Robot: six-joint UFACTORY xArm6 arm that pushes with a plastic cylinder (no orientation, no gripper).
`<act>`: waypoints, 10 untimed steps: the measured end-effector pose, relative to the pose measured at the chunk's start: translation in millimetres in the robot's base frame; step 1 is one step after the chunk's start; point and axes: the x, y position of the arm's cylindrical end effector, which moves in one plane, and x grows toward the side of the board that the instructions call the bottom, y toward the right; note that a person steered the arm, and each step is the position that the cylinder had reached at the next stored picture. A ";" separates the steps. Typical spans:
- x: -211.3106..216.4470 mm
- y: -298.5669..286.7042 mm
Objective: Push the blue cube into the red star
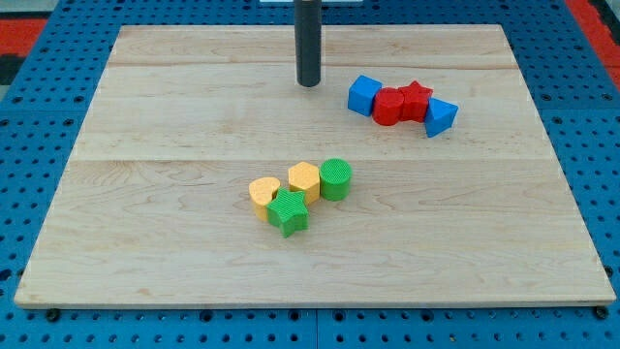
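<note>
The blue cube (364,95) sits at the view's upper right, at the left end of a row of blocks. Touching its right side is a red cylinder (389,107). The red star (416,99) is right of that cylinder, so the cylinder lies between cube and star. A blue triangular block (441,116) touches the star's lower right. My tip (308,83) is on the board to the left of the blue cube, a short gap away, touching no block.
Near the board's middle is a cluster: a yellow heart-shaped block (263,194), a yellow hexagonal block (303,180), a green cylinder (335,178) and a green star (289,212). The wooden board (145,242) lies on a blue perforated surface.
</note>
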 end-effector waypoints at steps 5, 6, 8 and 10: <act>-4.9 80.4; -4.9 87.8; -4.9 115.2; -10.2 115.2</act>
